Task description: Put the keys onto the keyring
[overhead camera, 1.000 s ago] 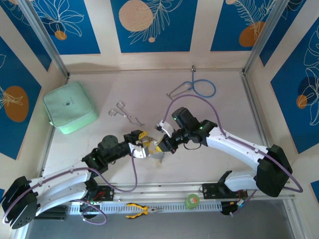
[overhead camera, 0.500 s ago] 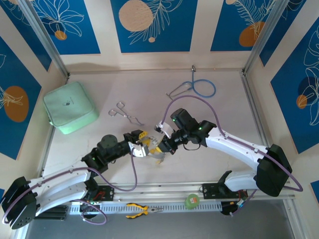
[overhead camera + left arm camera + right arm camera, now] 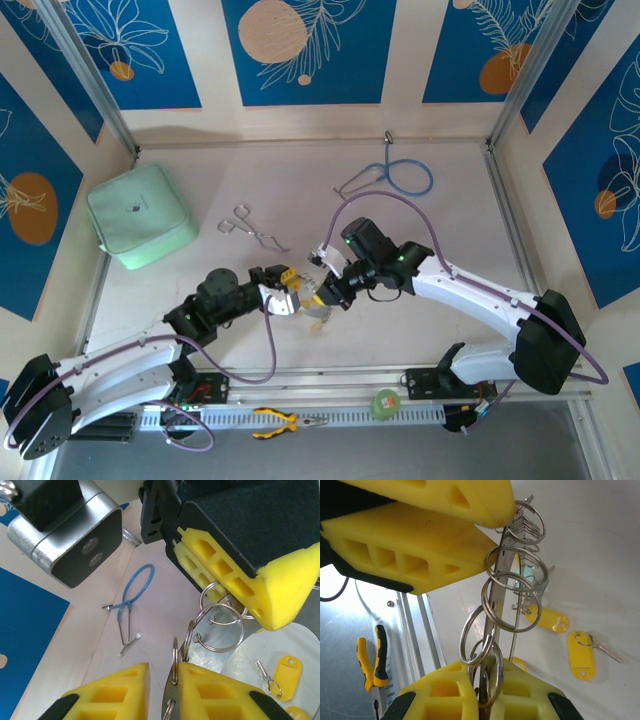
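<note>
Blue panels with flower drawings are surrounding the pale counter (image 3: 450,220), where the two arms are meeting near the middle. The right claw (image 3: 487,669) is clenching on the keyring (image 3: 495,605), which is hanging in the air between the two claws, with its small split rings spreading along the rim. The left claw (image 3: 162,669) is standing around the opposite edge of the keyring. The metal is lying against one yellow finger (image 3: 220,692) while a narrow gap is showing beside the other, so it is not possible to tell whether this claw is really gripping. The keys (image 3: 582,655), with yellow tags, are lying flat on the counter below the ring. Farther back, a green pouch (image 3: 140,215), silver forceps (image 3: 250,230) and a blue stethoscope (image 3: 395,178) are resting well apart from the arms.
</note>
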Robot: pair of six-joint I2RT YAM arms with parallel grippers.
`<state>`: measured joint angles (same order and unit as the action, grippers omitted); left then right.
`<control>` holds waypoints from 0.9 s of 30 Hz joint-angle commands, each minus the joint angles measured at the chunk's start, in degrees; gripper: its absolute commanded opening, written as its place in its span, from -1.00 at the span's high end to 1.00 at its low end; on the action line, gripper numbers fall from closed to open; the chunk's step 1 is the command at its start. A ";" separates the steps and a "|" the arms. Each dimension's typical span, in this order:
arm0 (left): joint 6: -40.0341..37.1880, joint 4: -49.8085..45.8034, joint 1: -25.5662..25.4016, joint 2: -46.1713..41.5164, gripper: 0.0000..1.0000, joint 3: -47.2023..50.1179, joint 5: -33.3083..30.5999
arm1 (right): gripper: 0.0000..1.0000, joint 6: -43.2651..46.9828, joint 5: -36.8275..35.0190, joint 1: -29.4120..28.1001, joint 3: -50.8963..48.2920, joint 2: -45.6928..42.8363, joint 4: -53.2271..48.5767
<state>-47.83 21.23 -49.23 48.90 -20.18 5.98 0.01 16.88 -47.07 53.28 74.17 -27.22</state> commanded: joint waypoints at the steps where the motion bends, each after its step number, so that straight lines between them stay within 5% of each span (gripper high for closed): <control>1: 0.77 -3.09 -0.25 0.39 0.57 -2.64 -0.06 | 1.00 3.08 2.42 -1.59 2.27 -0.78 -0.96; 14: 7.77 -10.85 -0.27 2.67 0.59 -6.42 2.05 | 1.00 12.02 -8.89 -5.33 1.58 -3.37 -0.66; 27: 10.33 -12.14 -0.19 2.78 0.96 -6.94 3.08 | 1.00 15.75 -15.21 -6.80 0.00 -5.21 1.47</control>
<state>-39.03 9.74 -49.28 51.83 -26.30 8.80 13.56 -0.54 -52.56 53.12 71.22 -29.85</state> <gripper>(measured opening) 0.066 0.067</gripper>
